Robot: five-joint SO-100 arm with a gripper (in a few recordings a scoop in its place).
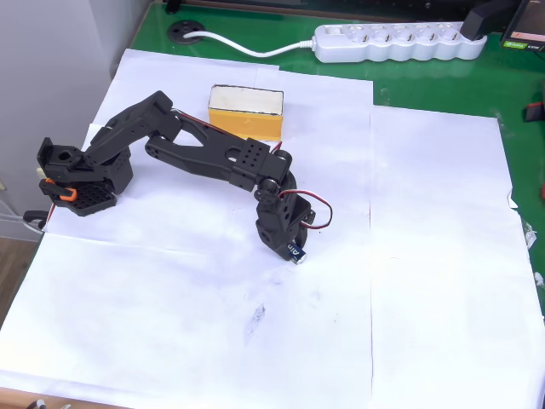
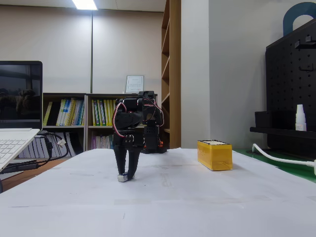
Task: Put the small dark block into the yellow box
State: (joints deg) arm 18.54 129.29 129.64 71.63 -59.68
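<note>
The small dark block (image 1: 295, 253) with white markings sits pinched at the tips of my gripper (image 1: 293, 250), which points straight down at the white paper. In the fixed view the fingers (image 2: 120, 162) close to a point around the block (image 2: 123, 177), right at the paper's surface; I cannot tell whether it touches. The yellow box (image 1: 246, 122) lies open side up with its pale inside showing, behind the arm's forearm and well beyond the gripper. In the fixed view the yellow box (image 2: 214, 155) stands to the right of the gripper, clearly apart from it.
White paper sheets (image 1: 434, 256) cover the table, over a green mat (image 1: 426, 85). A white power strip (image 1: 396, 41) with its cable lies at the far edge. A dark smudge (image 1: 255, 317) marks the paper. A laptop (image 2: 15, 140) stands at the left.
</note>
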